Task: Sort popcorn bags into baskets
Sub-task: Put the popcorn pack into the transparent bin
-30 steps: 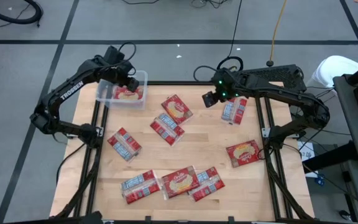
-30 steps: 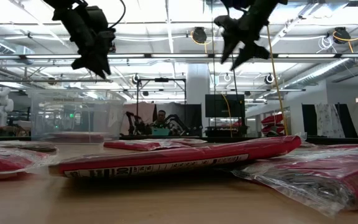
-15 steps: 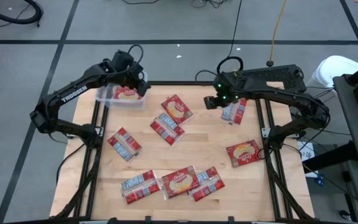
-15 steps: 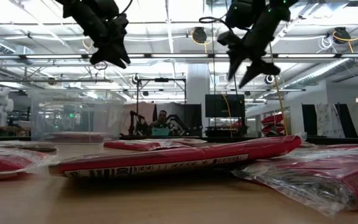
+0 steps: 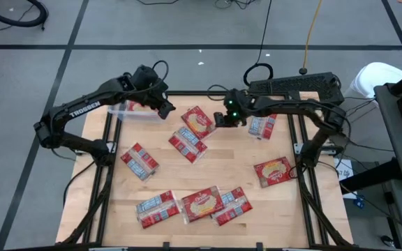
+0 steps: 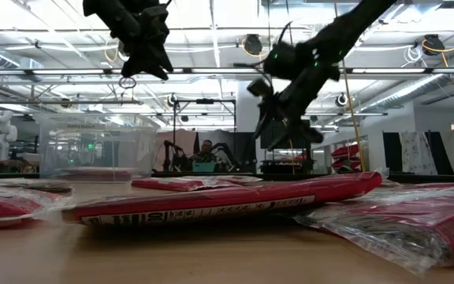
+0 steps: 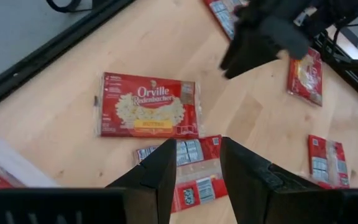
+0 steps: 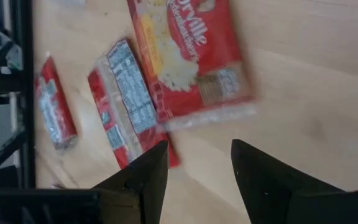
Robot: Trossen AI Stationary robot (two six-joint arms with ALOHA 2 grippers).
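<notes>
Eight popcorn bags lie loose on the table. One clear basket sits at 11 o'clock, a popcorn bag visible inside. Left gripper, jaws parted and empty, hovers beside the basket. Right gripper, also parted and empty, hovers at 12 o'clock beside a picture-up bag.

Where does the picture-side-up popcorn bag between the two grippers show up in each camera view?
High: the bag lies near the table's far edge, between the left gripper and the right gripper.
Low: cannot pick it out.
Left wrist: the bag, just past the open fingers.
Right wrist: the bag, ahead of the open fingers.
Shared landmark: label-side-up bag touching it.
</notes>
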